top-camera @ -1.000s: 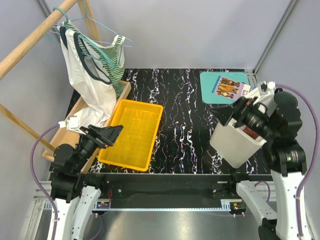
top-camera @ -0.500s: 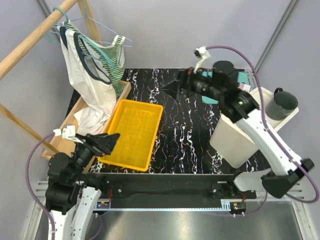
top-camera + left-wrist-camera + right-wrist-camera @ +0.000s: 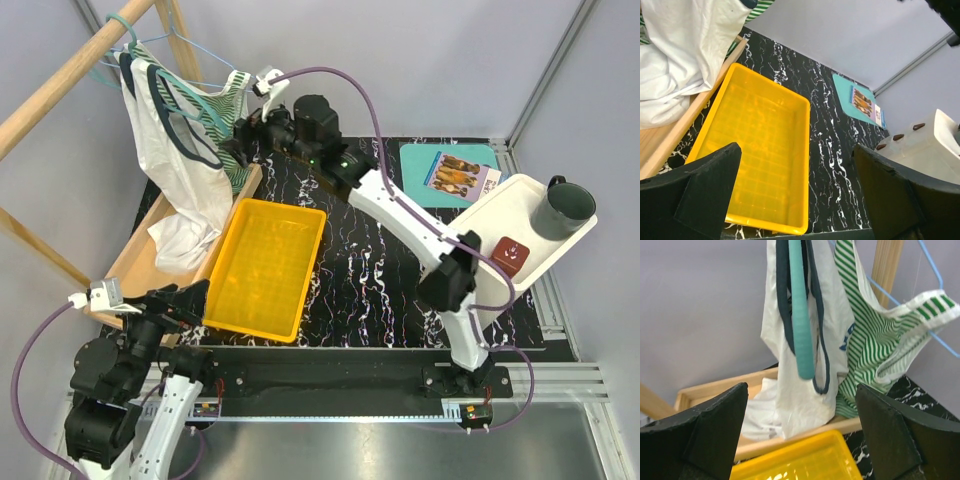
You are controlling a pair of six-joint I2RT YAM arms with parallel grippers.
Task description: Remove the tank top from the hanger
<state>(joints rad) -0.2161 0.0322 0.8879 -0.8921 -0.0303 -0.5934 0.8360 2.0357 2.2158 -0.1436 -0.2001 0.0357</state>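
— Two arms, but only one has travelled?
— No, both have. The right gripper has swung from the far right of the table across to the rail. Its fingers stand wide apart, clamped on nothing, facing the white tank top.
— Where does that hang?
— On the teal hanger under the wooden rail, its hem slumped into the wooden crate. A green striped top hangs just beside it.
— And the left gripper?
— Drawn back low beside the yellow tray, fingers likewise apart.
— Meaning?
— The reach looks done, I judge; the grasp is just begun.
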